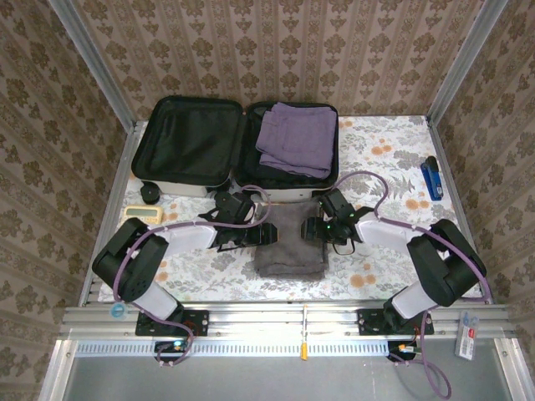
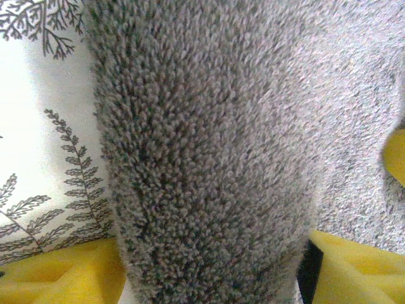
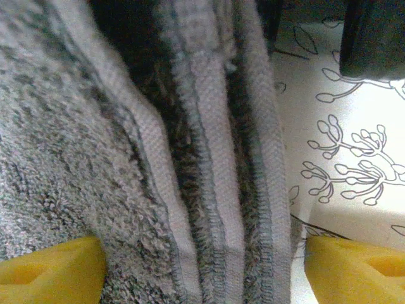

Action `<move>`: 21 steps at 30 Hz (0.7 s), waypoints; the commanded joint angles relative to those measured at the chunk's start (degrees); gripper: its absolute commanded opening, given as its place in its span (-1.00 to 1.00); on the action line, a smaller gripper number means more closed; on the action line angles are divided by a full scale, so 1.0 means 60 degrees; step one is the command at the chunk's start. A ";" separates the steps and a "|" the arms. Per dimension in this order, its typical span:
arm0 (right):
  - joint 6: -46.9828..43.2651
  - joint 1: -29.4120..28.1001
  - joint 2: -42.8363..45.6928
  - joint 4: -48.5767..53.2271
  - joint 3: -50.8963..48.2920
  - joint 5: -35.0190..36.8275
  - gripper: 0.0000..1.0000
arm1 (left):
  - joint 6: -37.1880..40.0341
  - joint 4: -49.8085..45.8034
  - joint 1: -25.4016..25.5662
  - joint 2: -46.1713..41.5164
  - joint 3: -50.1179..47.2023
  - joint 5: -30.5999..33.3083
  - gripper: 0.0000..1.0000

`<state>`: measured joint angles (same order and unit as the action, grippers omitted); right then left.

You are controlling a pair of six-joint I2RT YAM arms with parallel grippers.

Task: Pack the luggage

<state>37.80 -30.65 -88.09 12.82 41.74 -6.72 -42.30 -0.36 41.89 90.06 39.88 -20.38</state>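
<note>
From the top camera I see the flower-printed table. A folded grey towel lies at 6 o'clock of its middle, between my two arms. The left gripper is closing on a raised fold of it, pile between both yellow pads. The right gripper straddles the layered hem at the towel's 3 o'clock edge, jaws apart, with a thin dark gap beside one pad. A blue stapler sits at 2 o'clock by the table edge and a cream box at 9 o'clock, both well apart from the towel.

The luggage lies open at 12 o'clock, just beyond the towel, cream shell and black lining. Its 9 o'clock half is bare, and a folded purple towel lies in the 3 o'clock half. A black wheel shows at its near left corner.
</note>
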 commanded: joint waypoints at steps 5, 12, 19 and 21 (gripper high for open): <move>0.0544 -0.0911 -0.1109 -0.2317 0.0170 -0.2277 0.49 | -0.0180 0.1757 0.0338 0.0672 0.0077 -0.0838 0.38; 0.0710 -0.1040 -0.1077 -0.2673 0.0277 -0.2632 0.35 | -0.0239 0.2158 0.0334 0.0565 -0.0018 -0.0938 0.32; 0.0795 -0.1087 -0.1270 -0.2958 0.0355 -0.2897 0.01 | -0.0279 0.2302 0.0343 0.0541 -0.0043 -0.1009 0.07; 0.0733 -0.1087 -0.1239 -0.2865 0.0386 -0.2885 -0.10 | -0.0275 0.2296 0.0341 0.0498 -0.0062 -0.1001 -0.07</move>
<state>41.21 -33.95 -93.14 2.09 43.29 -12.80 -43.88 8.34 42.96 92.92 39.66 -23.18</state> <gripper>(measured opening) 0.465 0.480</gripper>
